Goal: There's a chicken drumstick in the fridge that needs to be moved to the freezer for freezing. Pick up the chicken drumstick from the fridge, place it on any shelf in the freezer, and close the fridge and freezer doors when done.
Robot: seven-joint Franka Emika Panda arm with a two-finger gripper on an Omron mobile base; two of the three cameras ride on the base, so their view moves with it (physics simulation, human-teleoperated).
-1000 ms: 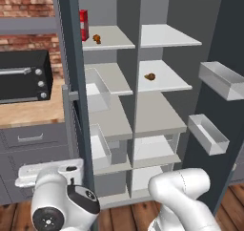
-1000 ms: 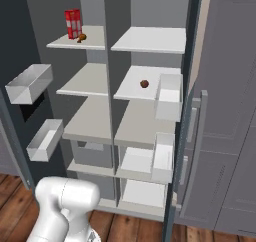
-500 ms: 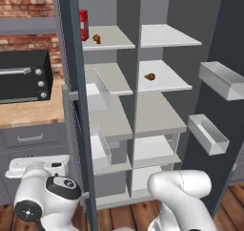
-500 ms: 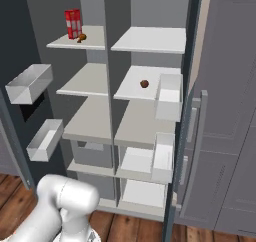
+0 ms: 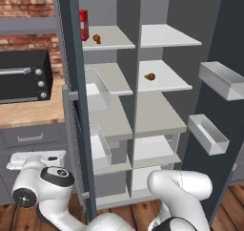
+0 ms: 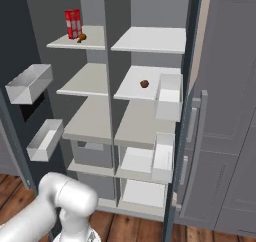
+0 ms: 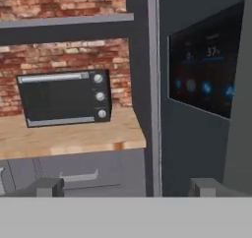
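The slate-blue unit stands with both doors swung wide. The chicken drumstick (image 5: pixel 96 38) (image 6: pixel 81 36), a small orange-brown lump, lies on the top shelf (image 5: pixel 112 40) of the freezer, the left section, beside a red carton (image 5: pixel 84 25). The freezer door (image 5: pixel 71 82) shows edge-on; its black panel with blue lights (image 7: pixel 204 79) faces my hand. The fridge door (image 6: pixel 196 136) hangs open on the right. My gripper (image 7: pixel 127 187) is open and holds nothing. It sits low, outside the freezer door (image 5: pixel 34 159), in front of the counter.
A darker brown lump (image 5: pixel 150 76) rests on the fridge's second shelf. A black toaster oven (image 7: pixel 64 97) stands on the wooden counter (image 5: pixel 28 111) left of the freezer door, with grey drawers below. Clear bins (image 5: pixel 221 79) jut from the fridge door.
My hand has drifted a little left and up outside the freezer door, and the elbow has swung left. Doors and food have not moved.
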